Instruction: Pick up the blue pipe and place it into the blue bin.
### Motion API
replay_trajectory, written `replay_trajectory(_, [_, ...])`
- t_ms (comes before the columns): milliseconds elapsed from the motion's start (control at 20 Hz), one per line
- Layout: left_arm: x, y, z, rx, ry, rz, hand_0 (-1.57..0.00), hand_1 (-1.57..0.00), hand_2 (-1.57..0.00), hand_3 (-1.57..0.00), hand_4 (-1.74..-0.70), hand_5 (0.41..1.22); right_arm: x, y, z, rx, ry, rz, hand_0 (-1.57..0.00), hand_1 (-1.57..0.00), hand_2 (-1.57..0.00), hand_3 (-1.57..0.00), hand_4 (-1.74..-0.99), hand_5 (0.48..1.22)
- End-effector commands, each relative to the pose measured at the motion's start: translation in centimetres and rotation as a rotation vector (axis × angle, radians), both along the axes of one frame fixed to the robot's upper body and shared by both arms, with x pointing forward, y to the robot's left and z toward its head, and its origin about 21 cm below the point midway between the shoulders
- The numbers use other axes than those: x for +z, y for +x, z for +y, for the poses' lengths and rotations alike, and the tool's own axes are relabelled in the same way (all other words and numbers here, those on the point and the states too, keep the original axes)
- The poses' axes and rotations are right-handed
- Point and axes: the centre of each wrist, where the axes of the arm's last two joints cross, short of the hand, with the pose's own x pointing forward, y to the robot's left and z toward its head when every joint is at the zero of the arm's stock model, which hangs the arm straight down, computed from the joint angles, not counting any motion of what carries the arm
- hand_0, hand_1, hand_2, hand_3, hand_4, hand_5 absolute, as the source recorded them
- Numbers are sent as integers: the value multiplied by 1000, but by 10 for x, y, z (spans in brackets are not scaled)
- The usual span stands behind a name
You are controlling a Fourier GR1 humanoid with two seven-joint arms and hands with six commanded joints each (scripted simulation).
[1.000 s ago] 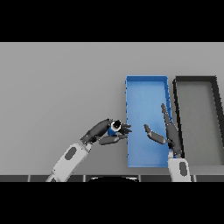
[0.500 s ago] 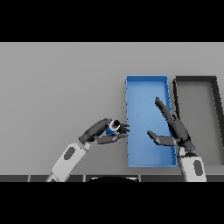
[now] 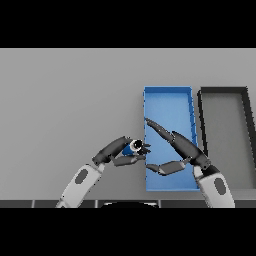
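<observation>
My left hand (image 3: 116,151) holds the short blue pipe (image 3: 131,148) in curled fingers and thumb, just left of the blue bin's left wall. The pipe's pale end faces up and to the right. The blue bin (image 3: 168,100) is a long tray running away from me at centre right. My right hand (image 3: 181,146) hovers over the bin's near half, fingers straight and pointing toward the pipe, thumb spread below, holding nothing. A small gap separates its fingertips from the pipe.
A dark grey bin (image 3: 245,95) of similar shape stands directly right of the blue one. The grey table (image 3: 65,100) stretches to the left and back.
My right hand has swung left across the blue bin toward the pipe, its fingers turning from upright to pointing left. The left hand with the pipe has stayed nearly still.
</observation>
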Motion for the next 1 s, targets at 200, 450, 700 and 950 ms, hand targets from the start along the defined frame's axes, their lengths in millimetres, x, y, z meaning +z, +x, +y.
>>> replay_trajectory(200, [1, 6, 2, -12, -5, 6, -1571, -1571, -1571, -1571, -1473, 1221, 8, 14, 26, 126, -38, 31, 1, 1, 1, 1, -1209, 517])
replay_trajectory(450, [-4, 4, 6, -45, -50, 20, -1571, -1571, -1571, -1571, -1468, 1221, 11, 32, 53, 207, -76, 54, 1, 1, 1, 1, -1200, 514])
replay_trajectory(700, [-1, 8, 4, -44, -29, 38, -1571, -1571, -1571, -1571, -1515, 1221, 14, 44, 78, 273, -105, 74, -166, -241, -249, -143, -1255, 519])
replay_trajectory(950, [-6, 8, 5, -28, -20, 60, -1571, -1571, -1549, -1228, -1667, 1221, 14, 47, 87, 306, -81, 66, -1089, -1101, -1103, -896, -1537, 600])
